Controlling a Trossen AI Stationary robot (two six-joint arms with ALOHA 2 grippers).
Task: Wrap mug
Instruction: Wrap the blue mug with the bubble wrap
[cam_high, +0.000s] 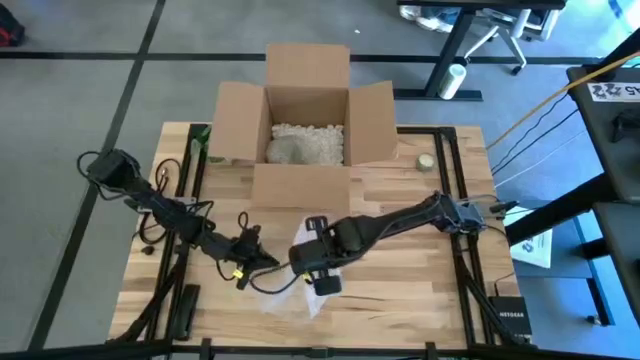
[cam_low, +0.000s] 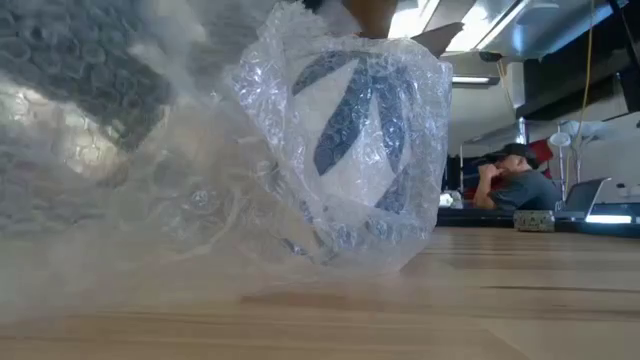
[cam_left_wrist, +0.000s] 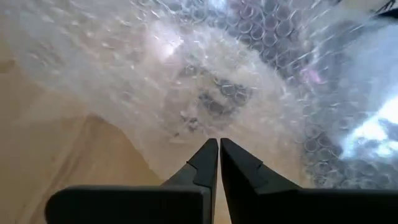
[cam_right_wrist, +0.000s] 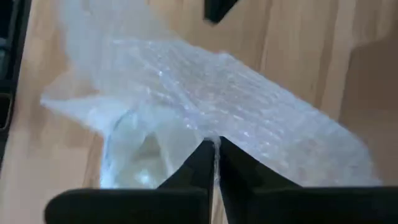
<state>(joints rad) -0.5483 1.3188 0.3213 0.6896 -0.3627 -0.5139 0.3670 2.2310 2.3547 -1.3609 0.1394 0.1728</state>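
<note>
On the left of the wooden table, the left gripper reaches in low toward the front middle, its fingers pressed together, though whether any of the bubble wrap is caught at the tips is hard to make out. The sheet spreads ahead of it across the boards. In the middle, near the front edge, the mug stands on the table, white with dark blue leaf shapes, bundled in the clear wrap, which bunches over its top and trails off to one side. Just right of it, the right gripper hangs over the bundle, its fingers clenched on a thin edge of the wrap. Behind both, the open cardboard box holds packing peanuts. In the low view a person sits at a desk well beyond the table.
</note>
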